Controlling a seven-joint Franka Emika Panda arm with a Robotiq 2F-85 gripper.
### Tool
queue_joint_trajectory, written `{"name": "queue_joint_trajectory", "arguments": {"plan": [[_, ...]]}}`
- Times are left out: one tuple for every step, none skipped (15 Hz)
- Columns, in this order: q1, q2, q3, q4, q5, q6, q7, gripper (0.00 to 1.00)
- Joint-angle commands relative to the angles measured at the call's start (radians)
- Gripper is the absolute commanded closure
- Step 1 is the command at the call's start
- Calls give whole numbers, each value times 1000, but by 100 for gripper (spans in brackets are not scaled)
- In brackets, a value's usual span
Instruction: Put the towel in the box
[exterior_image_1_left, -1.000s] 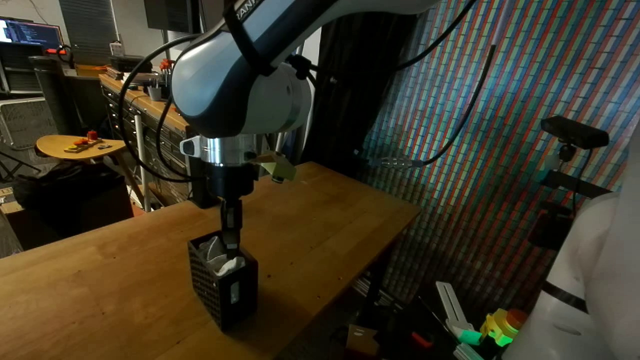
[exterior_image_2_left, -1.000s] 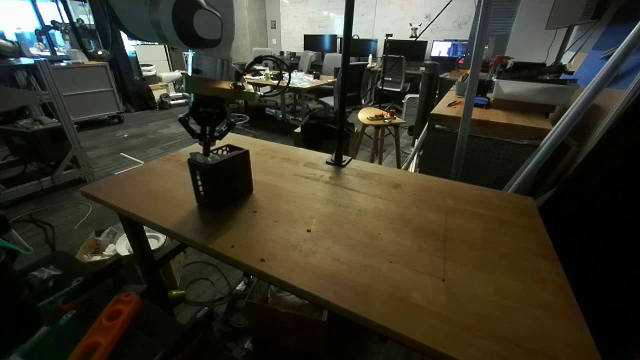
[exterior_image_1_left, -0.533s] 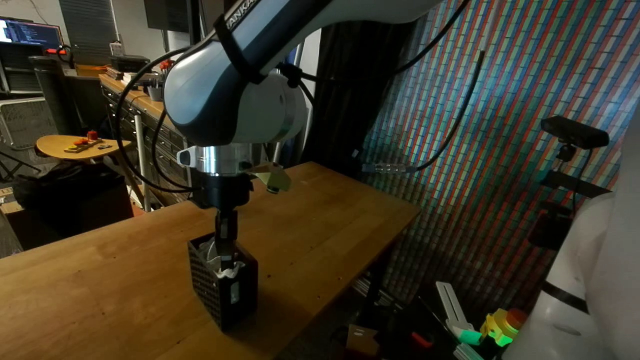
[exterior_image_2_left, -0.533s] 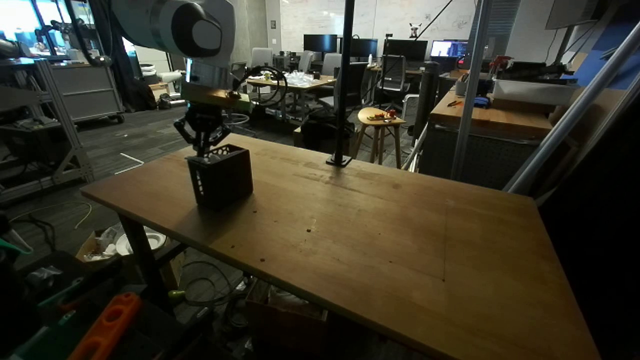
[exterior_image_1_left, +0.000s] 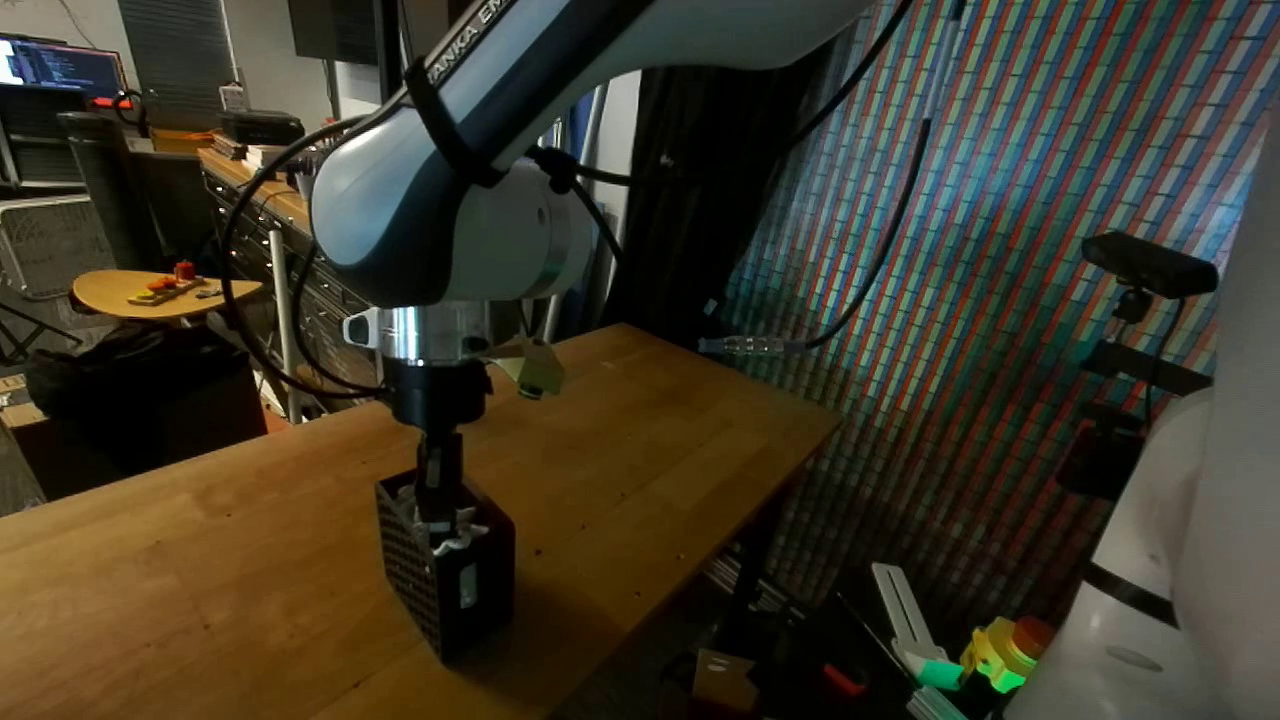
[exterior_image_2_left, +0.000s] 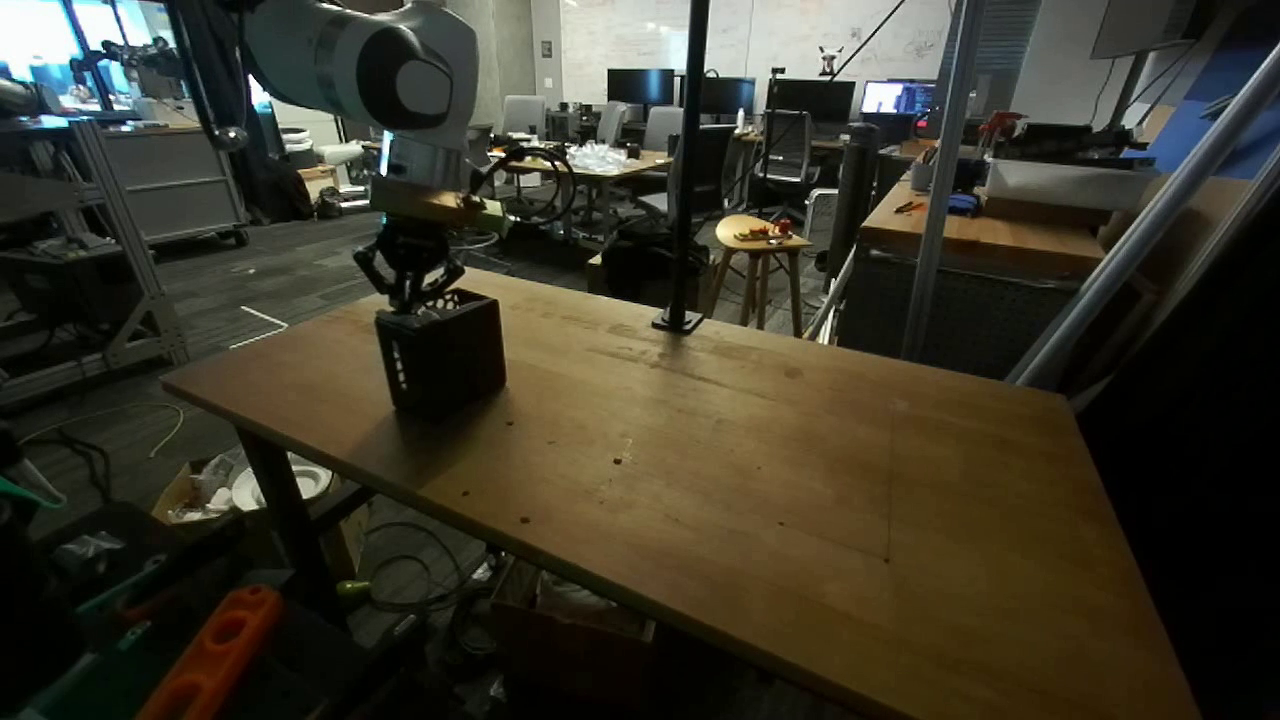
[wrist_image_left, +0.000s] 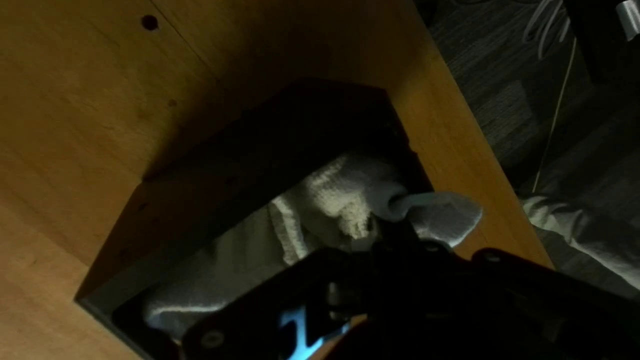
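Note:
A black box (exterior_image_1_left: 490, 590) with perforated sides stands upright on the wooden table; it also shows in an exterior view (exterior_image_2_left: 450, 355) and in the wrist view (wrist_image_left: 165, 215). A whitish-grey towel (wrist_image_left: 235, 270) lies bunched inside it, with one flap hanging out over the rim at the right in the wrist view. Some towel (exterior_image_1_left: 458, 545) shows at the box's rim. My gripper (exterior_image_1_left: 440, 525) points down into the box opening, at one end of it. Its fingers (wrist_image_left: 377, 245) look close together on the towel. The fingertips are partly hidden by whitish folds.
The wooden table (exterior_image_2_left: 700, 450) extends away from the box, with one table edge close to it. A black pole (exterior_image_2_left: 685, 250) stands at a table edge. A stool (exterior_image_1_left: 150, 292) and a bench with drawers (exterior_image_1_left: 300, 215) stand beyond the table.
My gripper has moved down into the box opening and slightly left in an exterior view. The upright towel fold beside the fingers is now lower. The box has not moved.

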Motion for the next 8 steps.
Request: {"name": "queue_joint_trajectory", "arguments": {"plan": [[-1, 43, 8, 53, 15, 2, -3, 96], [-3, 52, 8, 61, 15, 3, -5, 95], [-4, 60, 9, 68, 15, 4, -6, 97], [-5, 67, 10, 74, 15, 5, -8, 96], [-6, 73, 11, 79, 13, 6, -9, 97], [-6, 81, 12, 84, 11, 7, -13, 96], [-7, 85, 13, 88, 11, 7, -14, 96], [-8, 90, 13, 92, 11, 7, -16, 95]]}}
